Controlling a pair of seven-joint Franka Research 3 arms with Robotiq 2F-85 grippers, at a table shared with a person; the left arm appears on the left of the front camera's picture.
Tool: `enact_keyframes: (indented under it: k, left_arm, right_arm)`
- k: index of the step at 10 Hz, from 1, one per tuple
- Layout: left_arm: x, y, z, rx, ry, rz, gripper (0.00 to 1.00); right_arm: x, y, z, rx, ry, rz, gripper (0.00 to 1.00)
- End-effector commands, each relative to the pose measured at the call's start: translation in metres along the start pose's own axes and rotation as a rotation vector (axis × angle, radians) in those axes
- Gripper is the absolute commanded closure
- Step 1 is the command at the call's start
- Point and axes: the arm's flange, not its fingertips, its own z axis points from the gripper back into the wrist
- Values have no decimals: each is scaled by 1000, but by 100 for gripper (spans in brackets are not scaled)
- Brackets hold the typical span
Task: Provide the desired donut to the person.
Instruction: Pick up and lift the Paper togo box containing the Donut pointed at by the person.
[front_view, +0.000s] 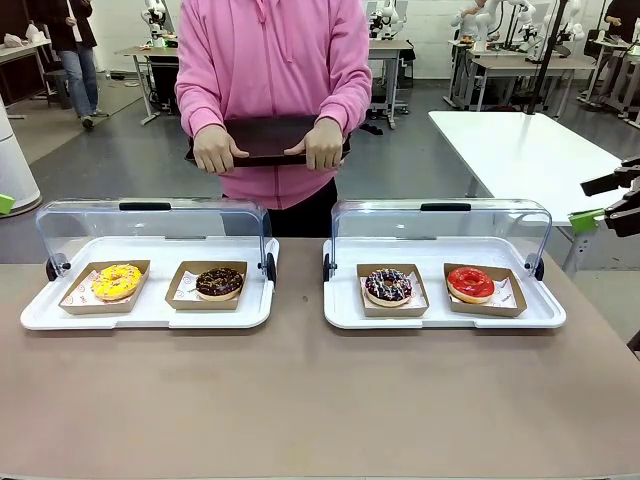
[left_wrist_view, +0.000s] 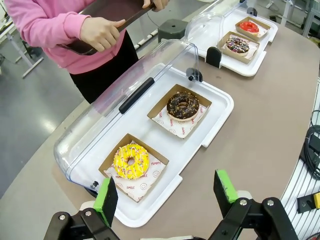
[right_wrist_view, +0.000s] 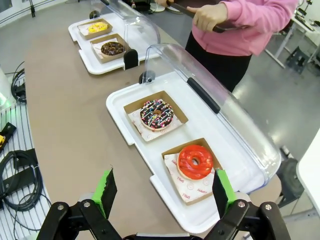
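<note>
Front view: person (front_view: 272, 70), pink hoodie, upper centre.
Donuts: yellow donut (front_view: 116, 281), chocolate donut (front_view: 219, 282), sprinkled donut (front_view: 388, 286), red donut (front_view: 470, 284).
Left gripper (left_wrist_view: 165, 179), right gripper (right_wrist_view: 164, 172): fingers wide, empty.

the grey-brown bench (front_view: 300, 400) bears two white trays, clear lids swung open: the left tray (front_view: 150, 320), and just right of it, a narrow bare strip between, the right tray (front_view: 440, 322).

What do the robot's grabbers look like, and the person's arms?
The left gripper and right gripper match: black jointed jaws with bright green pads. The person wears long, bright pink sleeves, no gloves.
</note>
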Motion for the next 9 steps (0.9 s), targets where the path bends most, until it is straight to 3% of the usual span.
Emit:
enact_keyframes:
  k: [1,9]
  left_arm:
    - [-1,0,-1,-8,2,4,0]
    - [-1,0,-1,-8,2,4,0]
  right_arm:
    - [-1,0,-1,7,2,-1,0]
    - [-1,0,-1,7,2,-1,0]
